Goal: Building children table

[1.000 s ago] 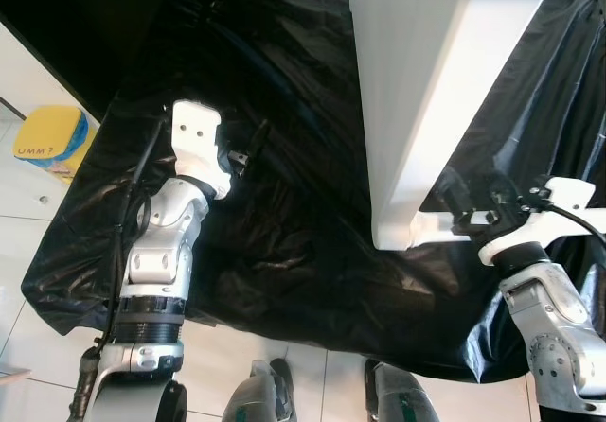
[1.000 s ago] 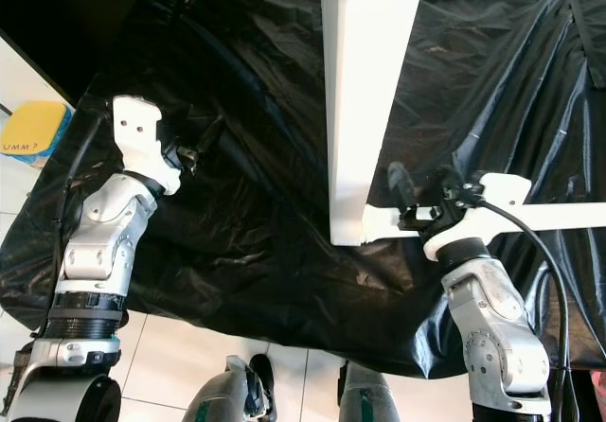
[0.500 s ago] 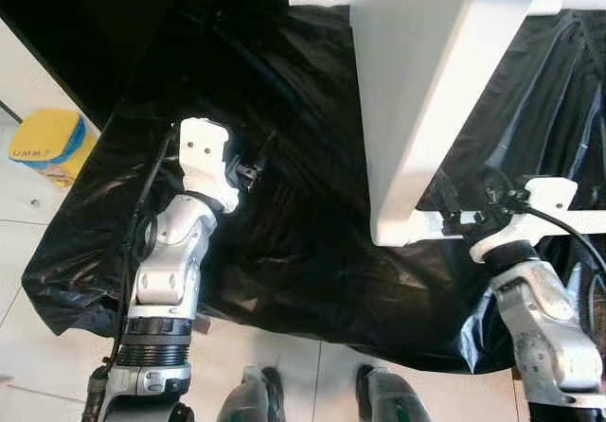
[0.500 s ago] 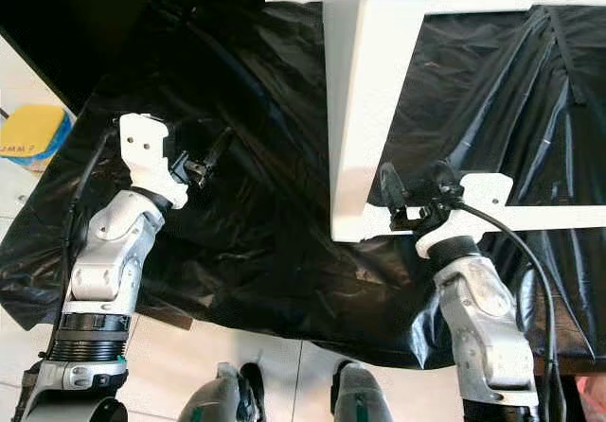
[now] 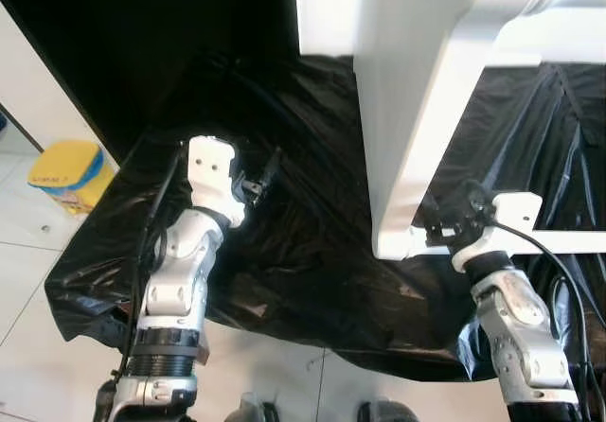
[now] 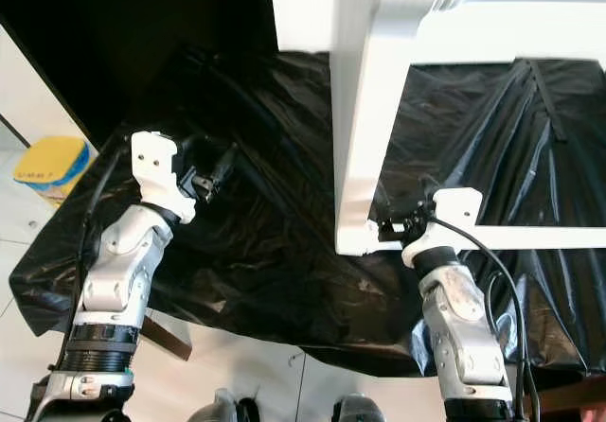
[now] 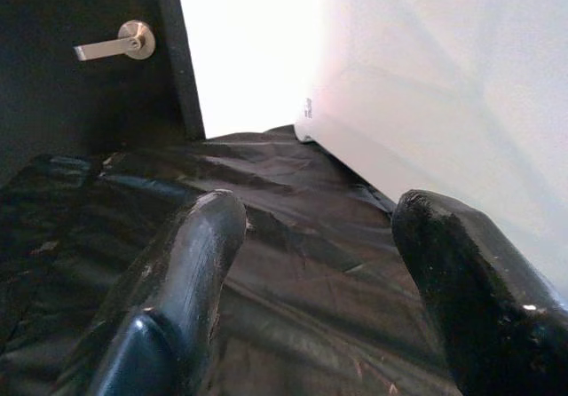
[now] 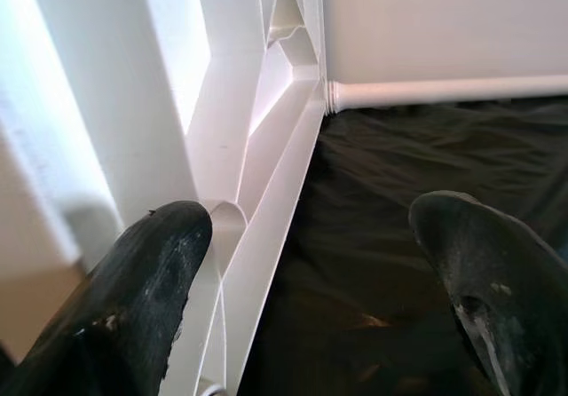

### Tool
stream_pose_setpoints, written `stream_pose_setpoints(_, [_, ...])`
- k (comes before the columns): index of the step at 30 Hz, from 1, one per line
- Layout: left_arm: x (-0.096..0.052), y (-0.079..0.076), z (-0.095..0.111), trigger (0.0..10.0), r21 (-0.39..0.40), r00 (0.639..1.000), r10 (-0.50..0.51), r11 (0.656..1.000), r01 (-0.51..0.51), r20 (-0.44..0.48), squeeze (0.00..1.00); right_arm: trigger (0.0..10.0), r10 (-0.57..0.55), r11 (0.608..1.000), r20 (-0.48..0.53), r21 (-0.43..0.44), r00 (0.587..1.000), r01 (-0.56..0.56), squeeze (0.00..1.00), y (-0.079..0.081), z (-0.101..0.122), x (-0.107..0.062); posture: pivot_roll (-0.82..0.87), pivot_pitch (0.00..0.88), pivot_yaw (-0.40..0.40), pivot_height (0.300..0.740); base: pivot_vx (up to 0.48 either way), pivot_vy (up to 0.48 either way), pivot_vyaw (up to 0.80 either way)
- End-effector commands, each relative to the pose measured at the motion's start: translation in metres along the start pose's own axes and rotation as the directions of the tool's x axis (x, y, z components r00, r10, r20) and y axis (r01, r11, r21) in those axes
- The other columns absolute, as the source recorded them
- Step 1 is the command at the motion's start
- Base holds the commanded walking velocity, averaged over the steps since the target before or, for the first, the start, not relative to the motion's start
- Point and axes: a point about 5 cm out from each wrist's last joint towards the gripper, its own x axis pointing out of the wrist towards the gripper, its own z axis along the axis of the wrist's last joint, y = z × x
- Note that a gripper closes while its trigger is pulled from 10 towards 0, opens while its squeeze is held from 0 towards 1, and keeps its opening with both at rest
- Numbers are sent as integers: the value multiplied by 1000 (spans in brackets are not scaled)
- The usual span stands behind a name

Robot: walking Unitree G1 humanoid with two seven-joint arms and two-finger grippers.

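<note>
Most of the white table frame (image 5: 417,110) runs off the picture at 12 and 3 o'clock, so its full shape is anyone's guess. The black plastic sheet (image 5: 303,252) hides whatever it's draped over — can't tell what's under there. The yellow and blue thing (image 5: 66,167) at 9 o'clock is a tub. Right gripper (image 6: 396,225) fingertips get lost, dark against the sheet.

The table frame (image 5: 417,110) stands on the plastic sheet (image 5: 303,252), between left claw (image 5: 268,171) and right claw (image 5: 445,223).
</note>
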Motion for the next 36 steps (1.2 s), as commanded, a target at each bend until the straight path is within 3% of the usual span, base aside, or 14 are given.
stream_pose_setpoints(1, [-5, 2, -8, 10000, -3, 997, 77, 997, -77, -20, 0, 10000, 31, 999, -23, -10, 999, -31, 0, 4, -7, -5, -138, 33, 54, 740, 0, 0, 0])
stream_pose_setpoints(7, [-14, -4, -9, 10000, -4, 999, 48, 999, -48, -17, 0, 10000, 70, 997, -63, -25, 996, -71, 0, 8, -15, -16, -136, 45, 43, 740, 0, 0, 0])
stream_pose_setpoints(12, [-20, -13, -8, 10000, -25, 999, -38, 999, 38, -9, 0, 10000, 122, 991, -94, -41, 988, -126, 0, 15, -24, -22, -130, 54, 38, 740, 0, 0, 0])
stream_pose_setpoints(13, [-22, -22, -8, 10000, -31, 993, -116, 993, 115, -13, 0, 10000, 121, 991, -100, -41, 988, -125, 0, 16, -28, -21, -127, 53, 38, 740, 0, 0, 0])
stream_pose_setpoints(14, [-22, -22, -8, 10000, -31, 993, -116, 993, 115, -13, 0, 10000, 121, 991, -100, -41, 988, -125, 0, 16, -28, -21, -127, 53, 38, 740, 0, 0, 0])
stream_pose_setpoints(17, [-26, -40, -9, 10000, -23, 968, -250, 968, 249, -35, 0, 10000, 116, 991, -111, -58, 987, -123, 0, 13, -31, -23, -125, 58, 40, 740, 0, 0, 0])
stream_pose_setpoints(23, [-32, -57, -12, 10000, -23, 927, -370, 929, 369, -61, 0, 10000, 119, 989, -128, -75, 985, -129, 0, 10, -33, -28, -127, 63, 42, 740, 0, 0, 0])
stream_pose_setpoints(26, [-41, -73, -19, 10000, -19, 867, -488, 872, 488, -106, 0, 10000, 138, 984, -144, -88, 980, -152, 0, 6, -33, -37, -131, 69, 44, 740, 0, 0, 0])
stream_pose_setpoints(36, [-49, -81, -25, 10000, -26, 824, -543, 837, 547, -163, 0, 10000, 288, 950, -182, -68, 940, -304, 0, 15, -32, -49, -137, 80, 55, 740, 0, 0, 0])
